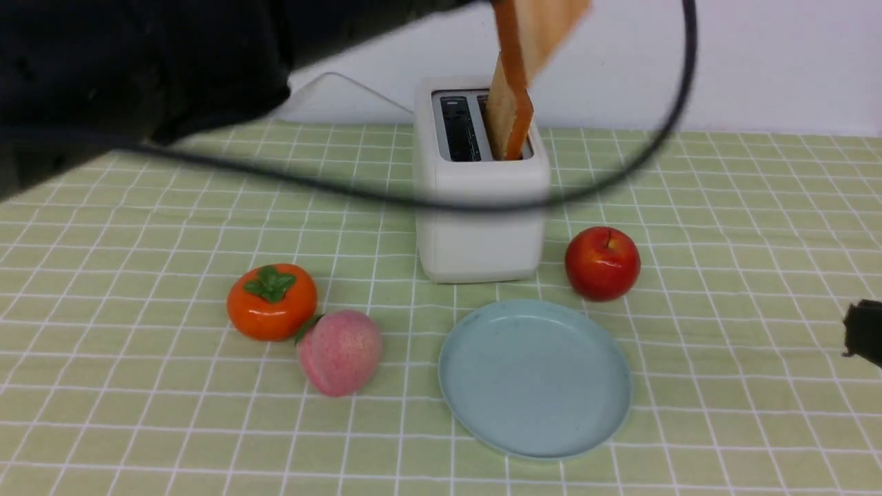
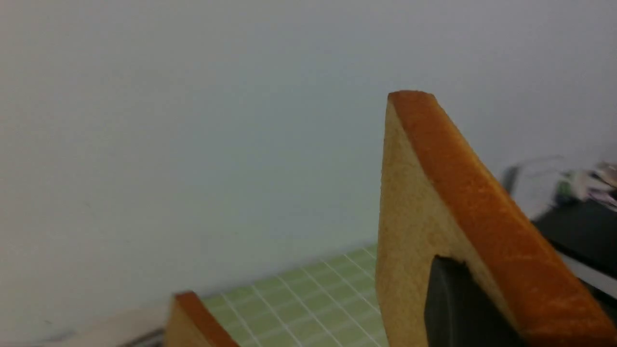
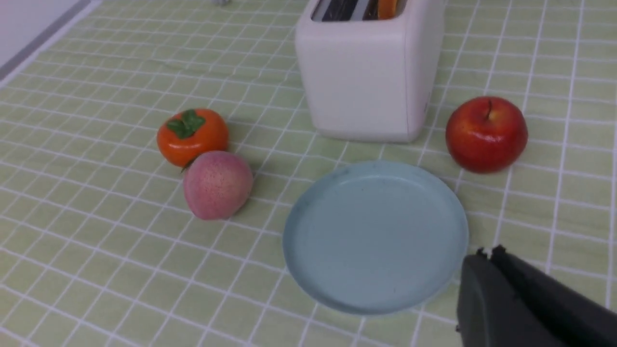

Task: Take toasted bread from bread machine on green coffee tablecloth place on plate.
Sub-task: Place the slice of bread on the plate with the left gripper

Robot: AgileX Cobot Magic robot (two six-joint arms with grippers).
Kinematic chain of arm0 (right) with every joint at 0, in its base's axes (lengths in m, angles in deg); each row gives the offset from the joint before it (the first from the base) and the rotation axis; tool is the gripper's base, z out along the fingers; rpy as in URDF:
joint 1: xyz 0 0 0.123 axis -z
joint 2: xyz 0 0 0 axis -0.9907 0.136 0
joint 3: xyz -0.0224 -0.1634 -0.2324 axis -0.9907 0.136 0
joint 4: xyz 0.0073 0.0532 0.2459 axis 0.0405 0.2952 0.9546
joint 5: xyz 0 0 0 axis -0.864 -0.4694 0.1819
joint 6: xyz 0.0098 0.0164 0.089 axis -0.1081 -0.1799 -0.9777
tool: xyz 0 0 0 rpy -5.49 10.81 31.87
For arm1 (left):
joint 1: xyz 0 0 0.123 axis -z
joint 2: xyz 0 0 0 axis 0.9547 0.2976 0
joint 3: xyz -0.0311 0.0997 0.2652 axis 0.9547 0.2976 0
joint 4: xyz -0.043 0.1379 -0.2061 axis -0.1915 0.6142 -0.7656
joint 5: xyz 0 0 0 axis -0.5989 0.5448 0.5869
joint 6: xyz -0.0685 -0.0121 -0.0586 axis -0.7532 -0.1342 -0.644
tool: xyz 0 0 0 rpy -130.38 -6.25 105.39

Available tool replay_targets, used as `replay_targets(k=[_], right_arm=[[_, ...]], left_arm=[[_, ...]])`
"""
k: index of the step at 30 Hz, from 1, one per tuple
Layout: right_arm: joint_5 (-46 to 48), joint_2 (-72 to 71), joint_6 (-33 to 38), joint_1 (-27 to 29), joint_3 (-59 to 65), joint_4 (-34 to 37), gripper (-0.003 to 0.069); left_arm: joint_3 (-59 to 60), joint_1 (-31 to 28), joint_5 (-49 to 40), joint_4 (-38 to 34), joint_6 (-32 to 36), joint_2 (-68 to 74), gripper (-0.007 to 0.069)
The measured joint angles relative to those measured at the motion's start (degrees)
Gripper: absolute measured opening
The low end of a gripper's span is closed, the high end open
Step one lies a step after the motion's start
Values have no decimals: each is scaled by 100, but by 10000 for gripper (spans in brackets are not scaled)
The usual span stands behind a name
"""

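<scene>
My left gripper (image 2: 475, 274) is shut on one slice of toasted bread (image 2: 434, 207). It holds the slice tilted, high above the bread machine (image 1: 482, 207). In the front view this slice (image 1: 541, 27) reaches the top edge and the gripper itself is out of frame. The second slice (image 1: 510, 117) stands in the machine's right slot; its corner shows in the left wrist view (image 2: 193, 323). The left slot is empty. The pale blue plate (image 1: 536, 377) lies bare in front of the machine on the green checked tablecloth (image 1: 723, 241). My right gripper (image 3: 487, 253) is shut and empty, well above the table to the right of the plate.
A red apple (image 1: 602, 263) sits right of the bread machine. An orange persimmon (image 1: 272, 302) and a pink peach (image 1: 340, 352) lie left of the plate. My left arm's black cable (image 1: 386, 196) hangs across the front view. A white wall stands behind the table.
</scene>
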Motion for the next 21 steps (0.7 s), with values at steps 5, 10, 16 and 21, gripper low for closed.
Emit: replay_targets(k=[5, 10, 16, 21], right_arm=[[940, -430, 347, 0, -402, 316, -2], [1577, -826, 439, 0, -434, 533, 0], [1980, -1017, 445, 0, -435, 760, 0], [2003, -1020, 445, 0, -435, 866, 2]], left_arm=[[1269, 51, -1116, 23, -249, -160, 109], [1866, 51, -2027, 602, -1207, 162, 109], [1882, 57, -1936, 784, -2184, 838, 109], [1879, 57, -1742, 683, -2291, 1240, 109]])
